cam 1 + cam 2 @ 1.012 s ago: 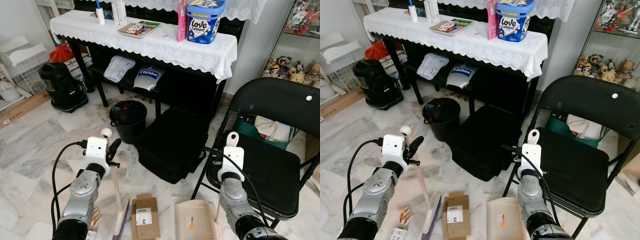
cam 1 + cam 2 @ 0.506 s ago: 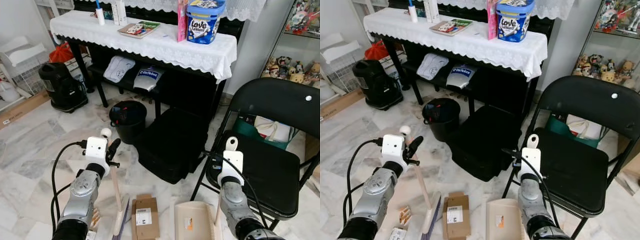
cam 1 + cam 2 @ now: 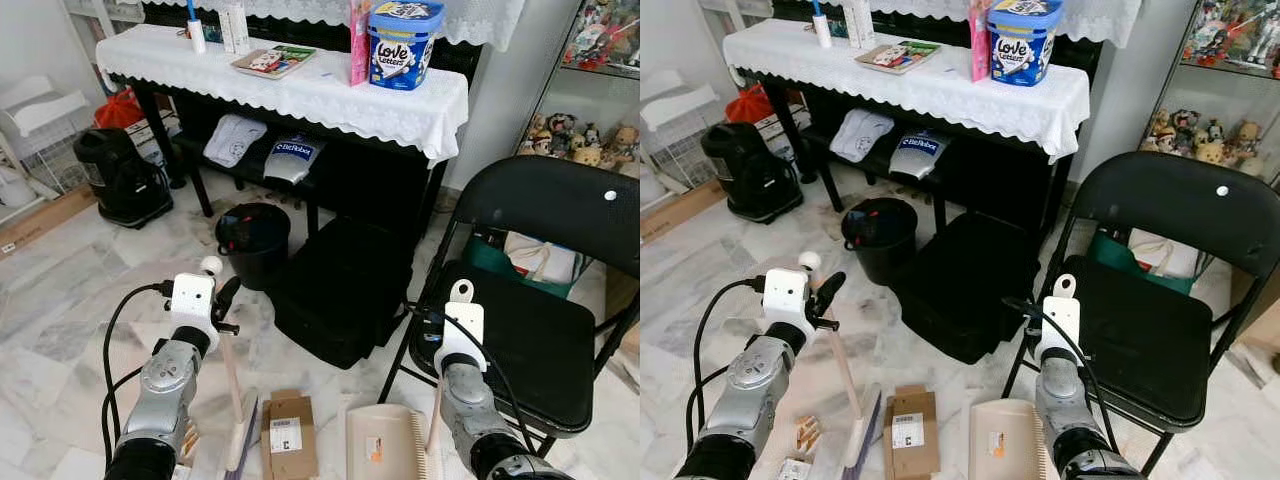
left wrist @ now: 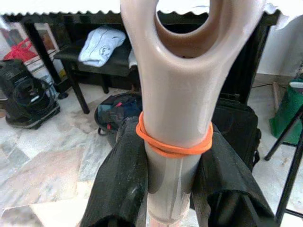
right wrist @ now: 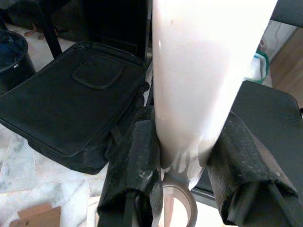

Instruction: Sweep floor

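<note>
broom (image 3: 232,395) in left tool (image 4: 173,189), dustpan (image 3: 383,450) beside chair (image 3: 545,300)

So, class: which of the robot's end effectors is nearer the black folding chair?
The right. The right end effector, gripping the dustpan handle, sits beside the black folding chair; the left end effector, holding the broom, is farther off.

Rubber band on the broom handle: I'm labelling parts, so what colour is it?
Orange rubber band, clearest in the left wrist view.
</note>
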`<state>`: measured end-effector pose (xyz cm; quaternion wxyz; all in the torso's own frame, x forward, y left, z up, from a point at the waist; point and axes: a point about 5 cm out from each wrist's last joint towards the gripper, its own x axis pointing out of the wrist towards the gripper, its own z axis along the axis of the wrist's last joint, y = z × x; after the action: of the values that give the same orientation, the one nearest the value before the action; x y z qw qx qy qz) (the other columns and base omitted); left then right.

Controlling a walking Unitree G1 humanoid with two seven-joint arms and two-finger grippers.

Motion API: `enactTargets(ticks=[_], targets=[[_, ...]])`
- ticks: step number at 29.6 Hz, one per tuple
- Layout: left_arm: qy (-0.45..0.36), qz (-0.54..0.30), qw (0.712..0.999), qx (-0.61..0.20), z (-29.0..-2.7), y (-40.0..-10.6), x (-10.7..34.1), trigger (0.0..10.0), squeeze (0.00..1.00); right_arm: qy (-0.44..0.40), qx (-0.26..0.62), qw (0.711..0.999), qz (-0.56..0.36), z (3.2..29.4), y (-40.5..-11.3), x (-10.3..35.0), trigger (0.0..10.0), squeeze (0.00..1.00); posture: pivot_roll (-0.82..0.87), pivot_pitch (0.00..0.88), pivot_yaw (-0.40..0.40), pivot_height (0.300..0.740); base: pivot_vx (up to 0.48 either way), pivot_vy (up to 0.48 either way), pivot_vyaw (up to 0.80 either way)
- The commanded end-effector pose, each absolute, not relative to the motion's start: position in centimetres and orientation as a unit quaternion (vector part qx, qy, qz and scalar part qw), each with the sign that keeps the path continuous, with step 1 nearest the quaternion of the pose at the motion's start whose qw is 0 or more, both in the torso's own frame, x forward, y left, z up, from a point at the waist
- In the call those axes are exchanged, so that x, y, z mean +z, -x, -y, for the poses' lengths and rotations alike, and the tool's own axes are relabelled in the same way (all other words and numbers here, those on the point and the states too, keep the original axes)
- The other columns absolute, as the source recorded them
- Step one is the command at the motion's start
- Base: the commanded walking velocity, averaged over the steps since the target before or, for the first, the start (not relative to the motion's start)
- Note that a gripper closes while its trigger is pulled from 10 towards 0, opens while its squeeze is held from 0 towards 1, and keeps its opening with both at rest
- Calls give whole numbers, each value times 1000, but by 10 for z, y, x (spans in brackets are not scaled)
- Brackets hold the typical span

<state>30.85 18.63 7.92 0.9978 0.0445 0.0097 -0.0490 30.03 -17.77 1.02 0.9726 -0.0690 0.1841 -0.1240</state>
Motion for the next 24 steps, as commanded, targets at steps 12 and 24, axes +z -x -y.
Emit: enactTargets(ticks=[12,24], targets=[[-26,-22,999,5,-204,-305,71,10000,0,68,-111,961,-244,171,-285,-10,10000,0,43,0,44,740,0,0,0],[-24,1,998,55,-210,-311,76,10000,0,69,-111,962,-238,172,-285,-9,10000,0,32,0,41,740,0,0,0]])
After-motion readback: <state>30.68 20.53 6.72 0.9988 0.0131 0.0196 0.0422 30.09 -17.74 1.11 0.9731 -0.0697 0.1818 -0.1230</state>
